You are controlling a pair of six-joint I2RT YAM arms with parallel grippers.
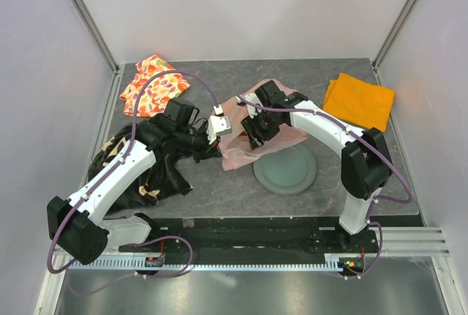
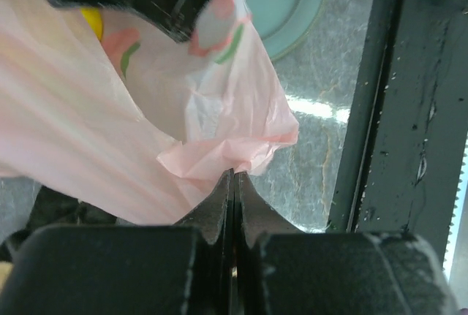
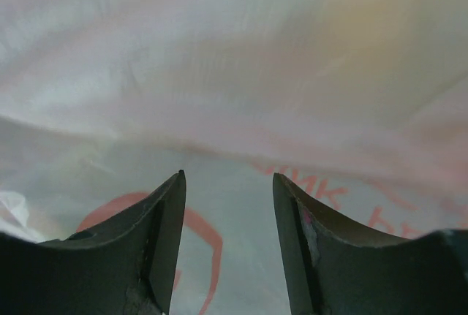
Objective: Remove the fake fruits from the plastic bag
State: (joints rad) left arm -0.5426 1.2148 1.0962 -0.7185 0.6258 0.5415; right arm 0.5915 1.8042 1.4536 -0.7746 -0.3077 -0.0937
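Note:
The pink plastic bag (image 1: 245,147) lies at the table's middle, between my two grippers. My left gripper (image 1: 221,145) is shut on a fold of the bag's edge (image 2: 227,156) and holds it up; its tips (image 2: 234,175) are pressed together on the plastic. My right gripper (image 1: 256,134) is open and reaches into the bag; its fingertips (image 3: 228,176) stand apart with only pink plastic with red print (image 3: 219,234) between them. A yellow fruit (image 2: 92,20) shows through the bag's wall in the left wrist view. The other fruits are hidden.
A grey-green plate (image 1: 287,172) lies just right of the bag, also in the left wrist view (image 2: 296,4). An orange cloth (image 1: 358,100) lies at the back right, a floral fabric (image 1: 150,85) at the back left, a dark patterned cloth (image 1: 150,172) under my left arm.

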